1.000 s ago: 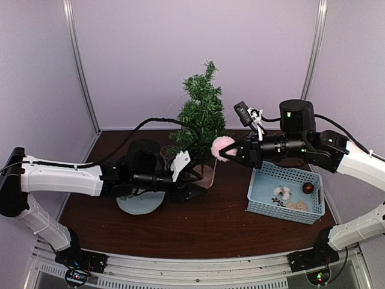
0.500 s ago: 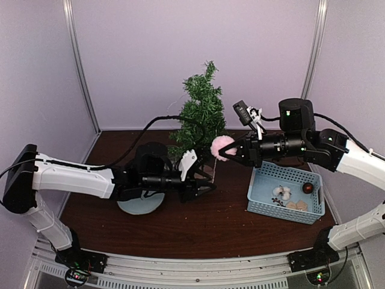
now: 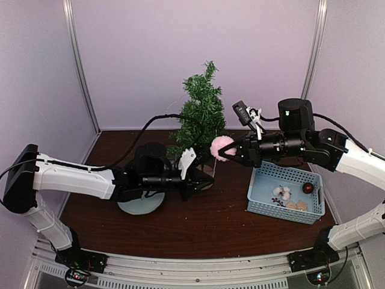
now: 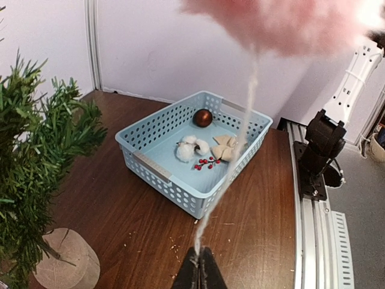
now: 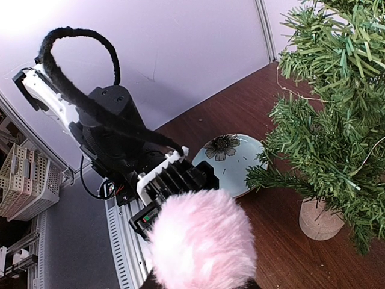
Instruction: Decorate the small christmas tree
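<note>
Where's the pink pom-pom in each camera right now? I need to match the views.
Top external: pink pom-pom at centre, just right of the small christmas tree.
Left wrist: pom-pom blurred along the top edge, its string running down to the jaws.
Right wrist: pom-pom fills the bottom centre.
Shared landmark: the tree, in all three.

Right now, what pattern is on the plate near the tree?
A dark flower sketch on the pale blue plate, clearest in the right wrist view.

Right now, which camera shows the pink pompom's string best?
Left wrist: the string runs full length from the pompom to the left gripper pinching it. Top view shows it faint; right wrist shows only the pompom.
</note>
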